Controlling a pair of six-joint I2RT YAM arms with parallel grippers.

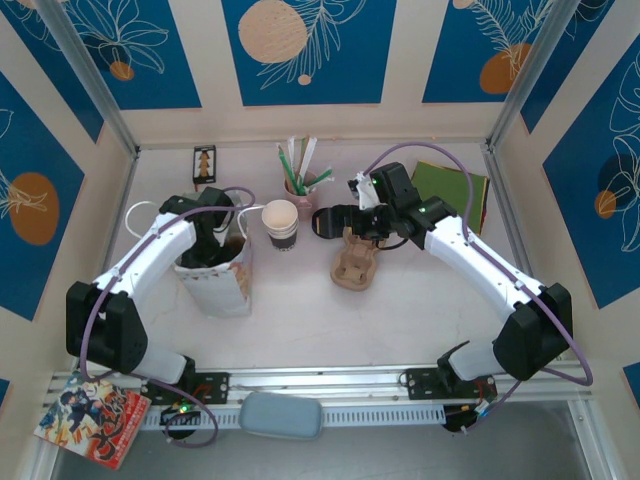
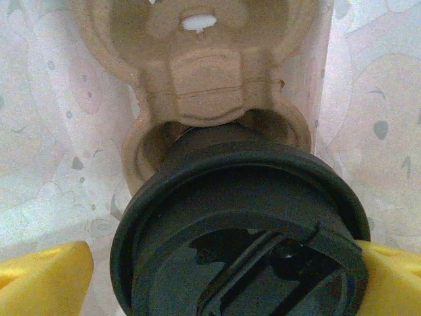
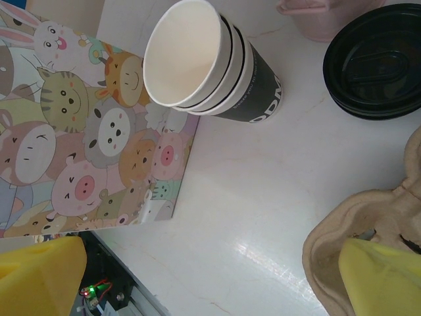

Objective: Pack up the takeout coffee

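Left wrist: likely light, crushable takeout coffee; grasp gently at mid-wall; open left gripper, open right gripper.

takeout coffee body hidden beneath its lid, lid cropped below, pulp carrier cropped above

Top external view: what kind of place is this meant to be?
Probably a mock café takeout counter in a robot test booth: stacked paper cups, a pulp cup carrier and a tub of straws.
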